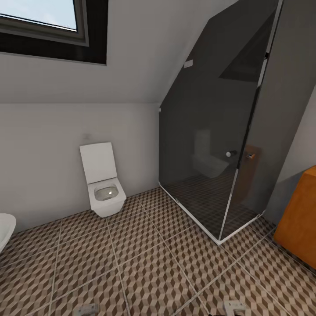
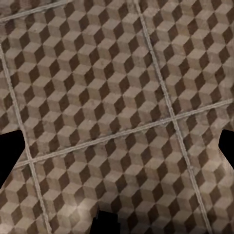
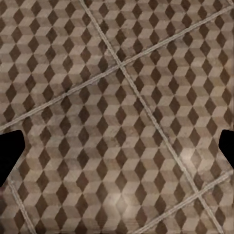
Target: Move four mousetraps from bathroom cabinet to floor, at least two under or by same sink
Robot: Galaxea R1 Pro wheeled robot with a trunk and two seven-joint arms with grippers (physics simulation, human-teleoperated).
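No mousetraps are in view. The cabinet (image 1: 300, 219) is an orange-brown wooden block cut off at the right edge of the head view, beside the shower. The bathroom floor (image 1: 145, 263), tiled in a brown, beige and white cube pattern, spreads across the lower half. In the left wrist view my left gripper (image 2: 118, 152) hangs open over bare tiles, its dark fingertips (image 2: 9, 156) far apart with nothing between them. My right gripper (image 3: 118, 150) is open in the same way over the tiles, with one fingertip (image 3: 226, 148) at the frame's edge.
A white wall-hung toilet (image 1: 103, 180) with its lid up stands against the back wall. A dark glass shower enclosure (image 1: 219, 145) fills the back right corner. A curved white basin (image 1: 5, 230) is cut off at the left edge. A skylight (image 1: 44, 17) sits in the sloped ceiling.
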